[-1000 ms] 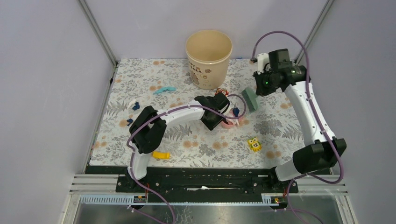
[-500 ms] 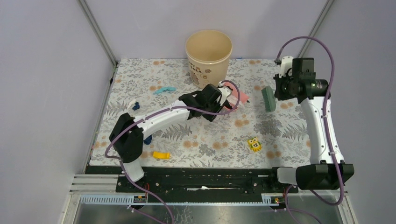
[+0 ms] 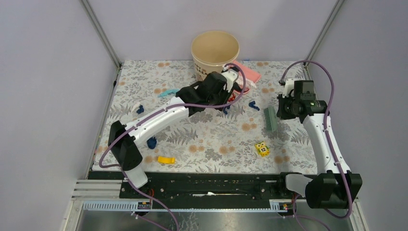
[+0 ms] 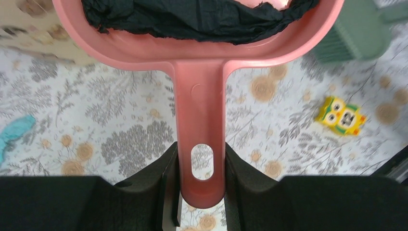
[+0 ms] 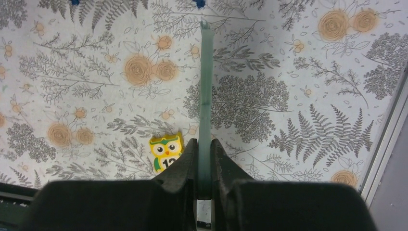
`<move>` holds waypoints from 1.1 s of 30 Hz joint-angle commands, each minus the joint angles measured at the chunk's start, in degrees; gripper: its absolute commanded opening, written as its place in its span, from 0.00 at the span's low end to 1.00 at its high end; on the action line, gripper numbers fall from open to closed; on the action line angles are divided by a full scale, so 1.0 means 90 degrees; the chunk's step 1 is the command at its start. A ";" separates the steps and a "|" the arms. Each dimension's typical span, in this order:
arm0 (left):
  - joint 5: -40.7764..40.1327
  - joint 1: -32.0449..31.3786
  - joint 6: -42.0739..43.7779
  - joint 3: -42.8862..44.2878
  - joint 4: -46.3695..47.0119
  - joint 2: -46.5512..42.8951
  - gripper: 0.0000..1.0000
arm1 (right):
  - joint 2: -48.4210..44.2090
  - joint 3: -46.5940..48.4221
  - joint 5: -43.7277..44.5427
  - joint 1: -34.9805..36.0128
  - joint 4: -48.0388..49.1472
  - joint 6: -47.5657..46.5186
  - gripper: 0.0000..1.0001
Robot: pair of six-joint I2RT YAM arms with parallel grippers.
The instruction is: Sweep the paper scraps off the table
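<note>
We see the left gripper [image 4: 201, 163] clamped on the handle of the pink dustpan [image 4: 199, 96], held up beside the beige bucket [image 3: 215, 48] at the table's [image 3: 216, 139] far edge, with a dark crumpled mass in the pan. The right gripper [image 5: 204, 163] is closed on a green brush [image 5: 206, 86] near the right edge. Navy paper scraps [image 3: 252, 105] lie on the cloth between the two grippers, with more near the left edge. A light-blue strip [image 3: 168, 91] lies towards the far-left corner. A yellow owl cube [image 3: 261, 148] sits near the front edge. Plain lilac walls [image 3: 48, 96] enclose the table.
</note>
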 commanded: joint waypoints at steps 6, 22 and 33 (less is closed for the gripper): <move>0.0104 0.0246 -0.0579 0.2155 -0.0195 0.0614 0.00 | -0.0161 -0.0505 -0.0432 -0.0484 0.1241 0.0110 0.00; 0.1890 0.1356 -0.1721 0.3926 0.0088 0.1852 0.00 | -0.0532 -0.1568 0.0282 -0.0748 0.2303 -0.0145 0.00; 0.3809 0.2123 -0.3821 0.2656 0.2760 0.1661 0.00 | -0.0473 -0.1657 0.0261 -0.0753 0.2387 -0.0124 0.00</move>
